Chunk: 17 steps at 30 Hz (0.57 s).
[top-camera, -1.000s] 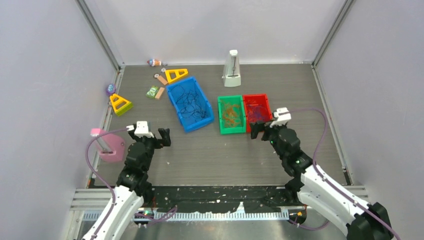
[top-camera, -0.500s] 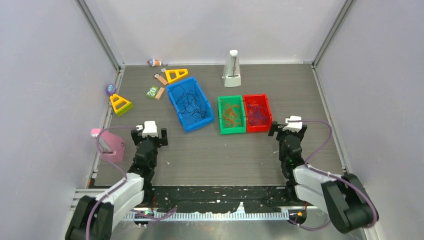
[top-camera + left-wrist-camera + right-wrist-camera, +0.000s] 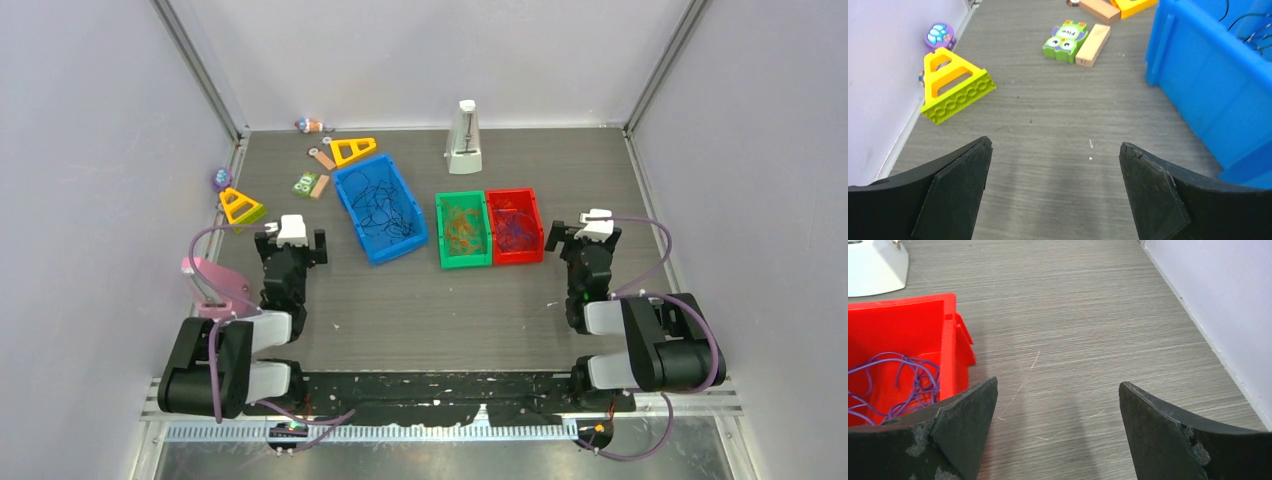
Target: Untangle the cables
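The cables lie sorted in three bins: black cables point(image 3: 381, 203) in the blue bin point(image 3: 350, 214), orange ones point(image 3: 463, 227) in the green bin point(image 3: 441, 232), purple ones point(image 3: 513, 228) in the red bin point(image 3: 528, 203). My left gripper point(image 3: 292, 243) stands open and empty over bare table, left of the blue bin point(image 3: 1208, 90). My right gripper point(image 3: 582, 240) is open and empty just right of the red bin point(image 3: 950, 335); the purple cables point(image 3: 903, 382) show beside its left finger point(image 3: 963, 425). In the wrist views each gripper, left point(image 3: 1054, 145) and right point(image 3: 1058, 384), has only floor between its fingers.
Yellow triangle blocks point(image 3: 241, 208) point(image 3: 352, 150), a green owl block point(image 3: 1065, 39), a wooden block point(image 3: 1093, 38) and a purple toy point(image 3: 939, 35) lie at the back left. A white metronome point(image 3: 463, 138) stands at the back. A pink object point(image 3: 215, 285) lies beside the left arm. Walls close both sides.
Both arms have reached farther toward the back of the table. The right gripper moved right, off the red bin's front corner; the left gripper shifted back and left. Both stayed open.
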{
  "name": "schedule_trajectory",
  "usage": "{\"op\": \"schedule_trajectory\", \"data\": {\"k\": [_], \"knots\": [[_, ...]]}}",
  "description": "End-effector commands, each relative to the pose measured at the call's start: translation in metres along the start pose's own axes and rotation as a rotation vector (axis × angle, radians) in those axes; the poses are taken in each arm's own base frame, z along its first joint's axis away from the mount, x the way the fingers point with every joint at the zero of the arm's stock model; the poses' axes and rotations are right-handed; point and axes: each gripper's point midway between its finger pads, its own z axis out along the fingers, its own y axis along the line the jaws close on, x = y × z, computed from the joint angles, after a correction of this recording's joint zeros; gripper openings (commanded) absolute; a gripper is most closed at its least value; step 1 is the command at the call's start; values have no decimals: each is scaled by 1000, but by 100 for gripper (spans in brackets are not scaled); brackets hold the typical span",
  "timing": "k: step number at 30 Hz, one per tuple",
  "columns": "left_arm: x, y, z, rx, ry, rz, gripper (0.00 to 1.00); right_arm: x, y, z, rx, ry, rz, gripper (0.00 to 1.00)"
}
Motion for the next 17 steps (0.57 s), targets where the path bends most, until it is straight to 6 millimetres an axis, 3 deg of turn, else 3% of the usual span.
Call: {"op": "schedule_trajectory", "data": {"k": [1, 7, 17], "knots": [[-30, -4, 9, 35, -79, -42, 100, -21, 9, 5, -43, -72, 24, 95], [-32, -6, 6, 53, -103, -39, 100, -20, 21, 8, -114, -54, -14, 95], [-31, -8, 9, 70, -92, -30, 100, -20, 22, 8, -123, -54, -17, 95]]}}
